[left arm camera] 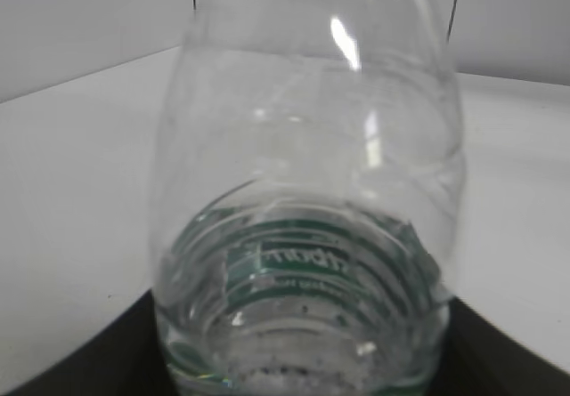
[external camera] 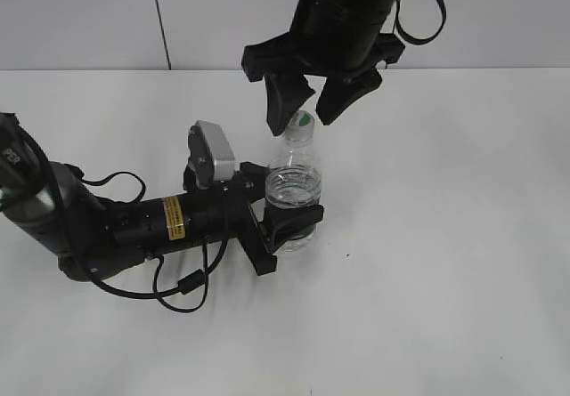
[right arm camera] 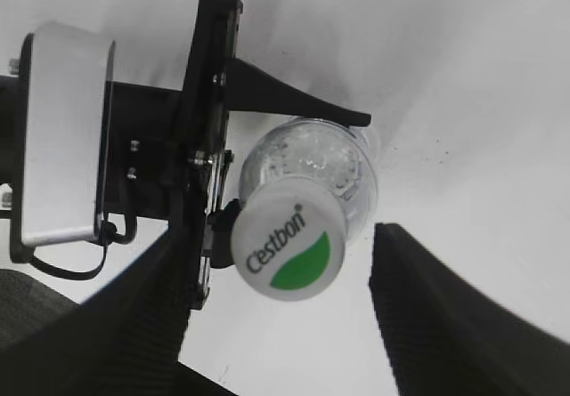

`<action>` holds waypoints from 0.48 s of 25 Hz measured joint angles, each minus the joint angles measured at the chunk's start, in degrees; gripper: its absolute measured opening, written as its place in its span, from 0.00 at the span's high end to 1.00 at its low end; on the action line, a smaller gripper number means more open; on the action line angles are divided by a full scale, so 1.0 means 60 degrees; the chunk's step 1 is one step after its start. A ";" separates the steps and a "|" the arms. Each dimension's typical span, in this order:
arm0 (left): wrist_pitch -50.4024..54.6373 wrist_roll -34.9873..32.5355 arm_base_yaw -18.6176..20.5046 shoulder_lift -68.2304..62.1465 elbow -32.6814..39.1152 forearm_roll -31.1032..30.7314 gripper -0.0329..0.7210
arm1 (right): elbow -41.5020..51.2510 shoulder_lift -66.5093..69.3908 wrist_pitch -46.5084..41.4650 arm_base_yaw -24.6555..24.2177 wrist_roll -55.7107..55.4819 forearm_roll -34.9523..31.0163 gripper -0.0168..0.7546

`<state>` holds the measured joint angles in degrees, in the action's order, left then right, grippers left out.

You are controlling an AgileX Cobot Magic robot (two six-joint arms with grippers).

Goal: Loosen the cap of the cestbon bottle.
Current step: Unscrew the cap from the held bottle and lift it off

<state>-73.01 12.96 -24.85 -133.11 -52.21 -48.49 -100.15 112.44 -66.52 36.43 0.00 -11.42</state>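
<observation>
The cestbon bottle stands upright on the white table, clear with a dark green label band low down. Its white cap with a green mark is on its neck. My left gripper is shut on the bottle's lower body from the left; the left wrist view is filled by the bottle. My right gripper is open just above the cap, one finger on each side, not touching. The right wrist view looks down on the cap between the open fingers, with the bottle beneath.
The left arm with its grey wrist camera lies low across the table's left half, cables looping beside it. The white table ends at a grey wall behind.
</observation>
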 joint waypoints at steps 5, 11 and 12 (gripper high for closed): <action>0.0000 0.0000 0.0000 0.0000 0.0000 0.0000 0.41 | 0.0000 0.0000 -0.0090 0.0000 0.0000 0.0073 0.37; 0.0000 0.0000 0.0000 0.0000 0.0000 0.0000 0.41 | 0.0000 0.0000 -0.0090 0.0000 0.0104 0.0082 0.37; 0.0000 0.0000 0.0000 0.0000 0.0000 0.0000 0.41 | 0.0000 0.0000 -0.0090 0.0000 0.0111 0.0082 0.37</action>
<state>-73.01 12.96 -24.85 -133.11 -52.21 -48.49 -100.15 112.44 -67.06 36.43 0.66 -10.92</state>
